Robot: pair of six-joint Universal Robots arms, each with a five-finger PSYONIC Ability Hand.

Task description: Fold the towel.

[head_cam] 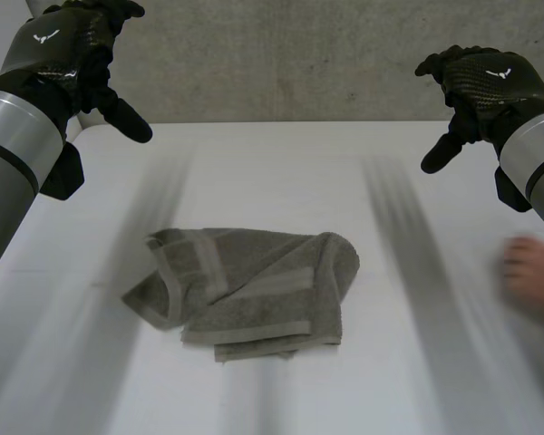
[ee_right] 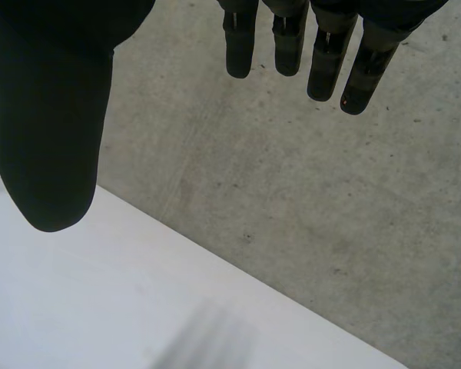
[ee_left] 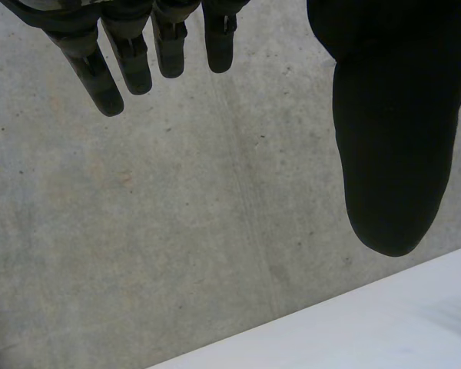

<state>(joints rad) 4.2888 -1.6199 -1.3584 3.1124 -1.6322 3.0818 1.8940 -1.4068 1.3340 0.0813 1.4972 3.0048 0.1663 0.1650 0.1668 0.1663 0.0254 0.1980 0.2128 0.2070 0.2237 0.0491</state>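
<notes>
A grey-green towel (head_cam: 254, 290) lies crumpled in a loose heap at the middle of the white table (head_cam: 281, 163), with its banded hems turned over each other. My left hand (head_cam: 68, 50) is raised high over the table's far left, open, holding nothing. In the left wrist view its fingers (ee_left: 131, 61) are straight and its thumb (ee_left: 388, 138) stands apart before the wall. My right hand (head_cam: 476, 86) is raised over the far right, open and empty as well. Its fingers (ee_right: 323, 54) and thumb (ee_right: 50, 146) are spread in the right wrist view. Both hands are well clear of the towel.
A person's hand (head_cam: 533, 272) moves over the table at the right edge, to the right of the towel. A grey concrete wall (head_cam: 299, 54) stands behind the table's far edge.
</notes>
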